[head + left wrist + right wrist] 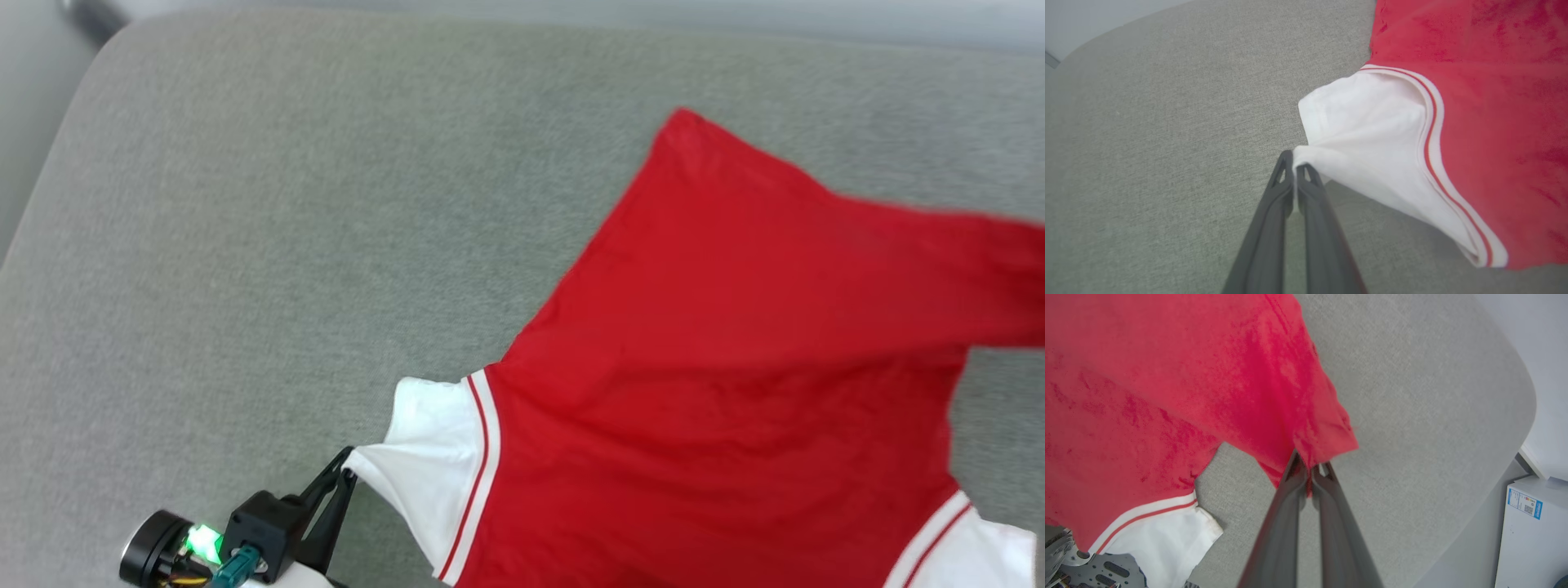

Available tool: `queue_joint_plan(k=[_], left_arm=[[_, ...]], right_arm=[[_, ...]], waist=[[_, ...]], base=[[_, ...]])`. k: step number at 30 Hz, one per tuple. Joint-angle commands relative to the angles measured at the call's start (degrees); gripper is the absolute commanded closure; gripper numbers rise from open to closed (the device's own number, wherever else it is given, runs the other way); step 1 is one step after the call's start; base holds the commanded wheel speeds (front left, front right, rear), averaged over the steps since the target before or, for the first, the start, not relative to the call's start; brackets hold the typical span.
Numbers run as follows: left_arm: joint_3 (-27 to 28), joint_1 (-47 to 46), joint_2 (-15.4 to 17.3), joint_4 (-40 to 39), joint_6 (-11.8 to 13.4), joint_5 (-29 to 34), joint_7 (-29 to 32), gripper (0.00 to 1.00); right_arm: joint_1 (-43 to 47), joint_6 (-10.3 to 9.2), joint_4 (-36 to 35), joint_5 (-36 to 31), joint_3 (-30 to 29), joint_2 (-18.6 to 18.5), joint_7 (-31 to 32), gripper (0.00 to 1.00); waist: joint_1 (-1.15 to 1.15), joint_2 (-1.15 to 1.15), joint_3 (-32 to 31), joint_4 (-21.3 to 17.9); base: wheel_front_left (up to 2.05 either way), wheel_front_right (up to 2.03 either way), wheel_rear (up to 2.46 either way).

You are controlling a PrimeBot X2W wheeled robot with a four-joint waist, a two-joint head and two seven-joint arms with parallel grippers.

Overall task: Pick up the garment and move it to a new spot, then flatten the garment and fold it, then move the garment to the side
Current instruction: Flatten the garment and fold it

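The garment (735, 367) is spread over the right side of the grey fabric-covered counter (245, 245), its far right corner held raised. It looks light, soft and limp, cloth that sags between holds, so corners and seamed edges are the places to take it. The left tool (1294, 163) is clamped on the white sleeve (1363, 134) tip, and the right tool (1310, 465) is pinched tight on a red hem corner (1331, 437).

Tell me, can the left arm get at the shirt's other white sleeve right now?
Probably not: its jaws are shut on the near sleeve, and the other sleeve sits at the far side of the red shirt.
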Motion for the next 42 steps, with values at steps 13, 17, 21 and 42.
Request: queue_joint_plan(k=[13,17,21,42], left_arm=[[1.2,4.1,2.3,-0.7,0.9,-1.5,-0.3,1.00],[1.5,4.5,2.3,-0.7,0.8,-1.7,-0.4,1.00],[1.8,4.4,2.2,-0.5,0.8,-1.8,-0.4,1.00],[1.0,1.1,-0.2,-0.5,-0.7,0.6,0.1,1.00]], right_arm=[[36.0,-0.04,0.2,8.6,2.3,-9.6,-16.2,1.00],[45.1,-0.04,1.6,10.1,2.5,-7.7,-21.4,1.00],[49.9,-0.04,1.8,9.2,1.5,-5.4,-24.7,1.00],[30.2,-0.04,-14.5,4.6,-15.9,-9.0,-14.3,0.00]], waist=[[0.00,0.00,-5.9,-7.6],[0.00,0.00,-5.8,-8.3],[0.00,0.00,-5.6,-9.0],[0.00,0.00,-3.2,-5.9]], base=[[0.00,0.00,0.00],[0.00,0.00,0.00],[0.00,0.00,0.00],[0.00,0.00,0.00]])
